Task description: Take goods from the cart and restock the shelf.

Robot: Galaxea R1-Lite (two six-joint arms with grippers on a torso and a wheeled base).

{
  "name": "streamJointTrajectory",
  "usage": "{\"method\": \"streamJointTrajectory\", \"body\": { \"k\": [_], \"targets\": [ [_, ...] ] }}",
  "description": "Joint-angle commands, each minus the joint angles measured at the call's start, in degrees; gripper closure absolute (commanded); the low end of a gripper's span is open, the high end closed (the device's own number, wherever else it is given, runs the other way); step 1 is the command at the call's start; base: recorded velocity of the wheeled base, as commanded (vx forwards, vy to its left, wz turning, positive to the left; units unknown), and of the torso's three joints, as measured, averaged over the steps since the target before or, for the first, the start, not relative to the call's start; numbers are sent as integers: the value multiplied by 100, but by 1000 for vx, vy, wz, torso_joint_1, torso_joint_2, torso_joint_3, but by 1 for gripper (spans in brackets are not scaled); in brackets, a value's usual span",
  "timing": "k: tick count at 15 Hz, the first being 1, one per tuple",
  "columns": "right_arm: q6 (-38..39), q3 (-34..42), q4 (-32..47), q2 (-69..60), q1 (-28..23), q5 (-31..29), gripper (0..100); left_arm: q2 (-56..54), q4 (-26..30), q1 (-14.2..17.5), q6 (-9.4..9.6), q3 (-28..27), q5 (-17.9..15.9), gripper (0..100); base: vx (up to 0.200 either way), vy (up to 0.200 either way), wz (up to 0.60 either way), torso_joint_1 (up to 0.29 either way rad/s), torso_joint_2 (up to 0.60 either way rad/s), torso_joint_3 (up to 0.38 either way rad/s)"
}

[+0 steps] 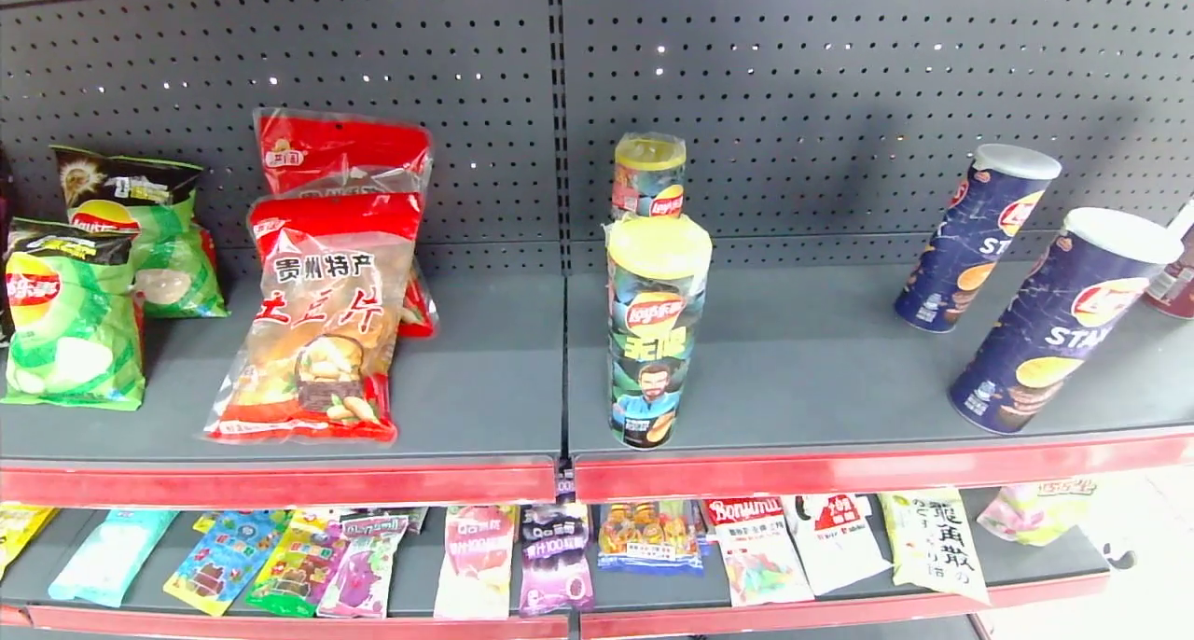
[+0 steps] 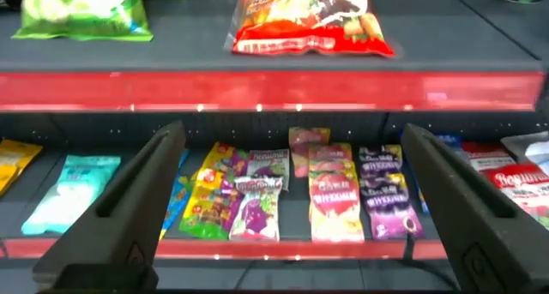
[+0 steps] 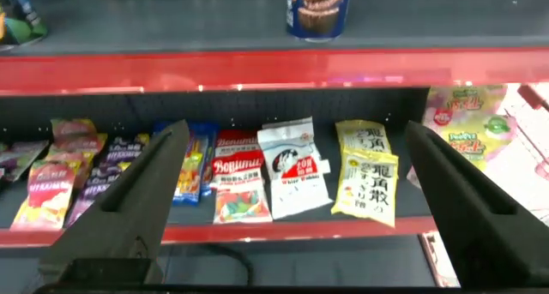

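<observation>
My left gripper (image 2: pixel 292 131) hangs open and empty in front of the shelf's red front edge (image 2: pixel 274 88), facing the lower row of candy packets (image 2: pixel 257 200). My right gripper (image 3: pixel 296 127) is also open and empty, facing the lower-shelf packets (image 3: pixel 292 170) below a dark blue chip can (image 3: pixel 317 7). On the upper shelf (image 1: pixel 802 369) stand two yellow-lidded chip cans (image 1: pixel 653 332), one behind the other. Two dark blue white-lidded cans (image 1: pixel 1059 318) stand at the right. Red snack bags (image 1: pixel 322 323) and green chip bags (image 1: pixel 75 313) lean at the left.
A perforated grey back panel (image 1: pixel 793 90) closes the shelf behind. Bare shelf floor lies between the red bags and the yellow-lidded cans, and between those cans and the blue ones. The lower shelf (image 1: pixel 1026 565) holds several small packets in a row.
</observation>
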Motion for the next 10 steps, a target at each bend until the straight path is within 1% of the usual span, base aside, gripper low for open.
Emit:
{"method": "streamJointTrajectory", "body": {
  "k": [1,2,10],
  "targets": [
    [0,0,1,-2,0,-2,0,10,2,-2,0,2,4,0,0,0,0,0,0,0],
    [0,0,1,-2,0,-2,0,10,2,-2,0,2,4,0,0,0,0,0,0,0],
    [-9,0,1,-2,0,-2,0,10,2,-2,0,2,4,0,0,-200,0,7,4,1]
  ]
}}
